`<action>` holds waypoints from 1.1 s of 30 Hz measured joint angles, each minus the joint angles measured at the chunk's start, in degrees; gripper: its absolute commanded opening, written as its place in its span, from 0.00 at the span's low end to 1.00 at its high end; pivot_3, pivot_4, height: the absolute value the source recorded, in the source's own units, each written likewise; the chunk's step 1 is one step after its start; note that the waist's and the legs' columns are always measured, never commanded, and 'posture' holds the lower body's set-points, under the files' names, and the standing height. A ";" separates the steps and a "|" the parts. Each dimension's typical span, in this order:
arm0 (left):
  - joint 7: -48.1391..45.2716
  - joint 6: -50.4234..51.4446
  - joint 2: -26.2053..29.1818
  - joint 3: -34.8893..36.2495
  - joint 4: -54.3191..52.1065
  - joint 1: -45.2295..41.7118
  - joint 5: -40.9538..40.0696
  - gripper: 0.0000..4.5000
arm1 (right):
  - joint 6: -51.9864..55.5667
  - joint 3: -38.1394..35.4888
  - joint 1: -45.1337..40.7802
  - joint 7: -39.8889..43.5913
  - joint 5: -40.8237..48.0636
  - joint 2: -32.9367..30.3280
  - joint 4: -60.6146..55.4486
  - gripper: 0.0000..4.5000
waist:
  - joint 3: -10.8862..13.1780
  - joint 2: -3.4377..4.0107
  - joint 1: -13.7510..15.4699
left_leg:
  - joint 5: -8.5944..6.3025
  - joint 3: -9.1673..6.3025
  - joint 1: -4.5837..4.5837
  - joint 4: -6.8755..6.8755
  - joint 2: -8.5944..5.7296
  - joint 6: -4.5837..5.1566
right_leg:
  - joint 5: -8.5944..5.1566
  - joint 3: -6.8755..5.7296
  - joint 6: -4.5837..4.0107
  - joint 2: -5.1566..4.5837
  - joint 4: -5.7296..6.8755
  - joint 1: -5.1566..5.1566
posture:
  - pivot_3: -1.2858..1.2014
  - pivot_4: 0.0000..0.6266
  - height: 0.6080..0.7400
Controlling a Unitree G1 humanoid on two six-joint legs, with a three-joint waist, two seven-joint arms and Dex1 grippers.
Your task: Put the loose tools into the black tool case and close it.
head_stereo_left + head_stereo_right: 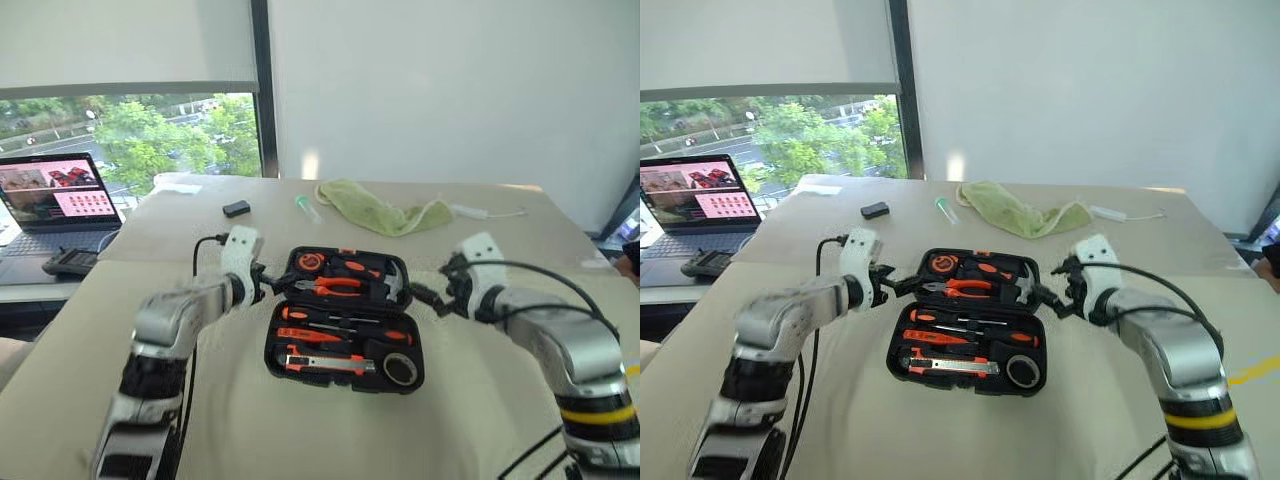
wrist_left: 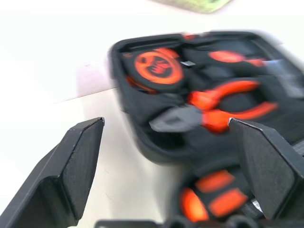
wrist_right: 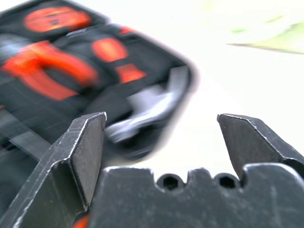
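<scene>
The case [image 1: 345,320] lies open in the middle of the table [image 1: 500,230], with both halves flat. The tools look like they are all in their slots. The near half holds the screwdrivers [image 1: 335,330], the knife [image 1: 320,362] and the tape roll [image 1: 400,369]. The far half holds the pliers [image 1: 335,285] and the hammer [image 1: 390,278]. So I think the packing is done, and closing the case is the job that is left.

The left gripper [image 1: 275,283] is just beside the far half's left edge. Its fingers are wide apart and hold nothing. The right gripper [image 1: 428,297] is just beside the far half's right edge. Its fingers are wide apart too, and empty.

Farther back lie a green cloth [image 1: 385,212], a small black box [image 1: 236,208] and a little tube [image 1: 306,206]. A laptop [image 1: 60,200] sits on a desk off to the left.

What could go wrong? If only one gripper lifts the lid, the case could slide or twist away. A fast flip could shake the pliers or hammer out of their slots. A tool that sticks up could stop the lid from shutting, and then the latch would not snap.
</scene>
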 measured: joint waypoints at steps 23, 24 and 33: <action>-6.91 -3.35 -4.35 1.60 22.27 -7.97 3.57 0.01 | -0.06 3.08 -9.34 7.74 -2.51 6.71 24.88 0.00 | -0.02 0.03 -0.47 | -0.04 -0.07 0.10 -0.07 0.11 0.04 | 0.18 0.09 -0.09 -0.26 0.08 -0.02 | 0.52 0.24 1.00; -7.76 -3.91 -4.09 1.63 21.26 -7.09 3.56 0.01 | -0.53 2.50 -8.51 7.92 -2.28 6.80 24.03 0.00 | -0.02 0.03 -0.59 | 0.07 -0.07 0.05 -0.09 0.11 -0.14 | 0.18 0.10 -0.09 -0.30 0.08 -0.09 | 0.52 0.24 1.00; -17.10 -18.16 0.20 0.99 1.76 8.90 3.77 0.01 | -14.06 -0.04 8.02 9.36 -3.52 6.34 2.79 0.00 | -0.09 0.14 -0.90 | 0.23 0.19 -0.83 -0.75 0.06 -0.40 | 0.18 0.10 -0.10 -0.15 0.28 -1.45 | 0.52 0.24 1.00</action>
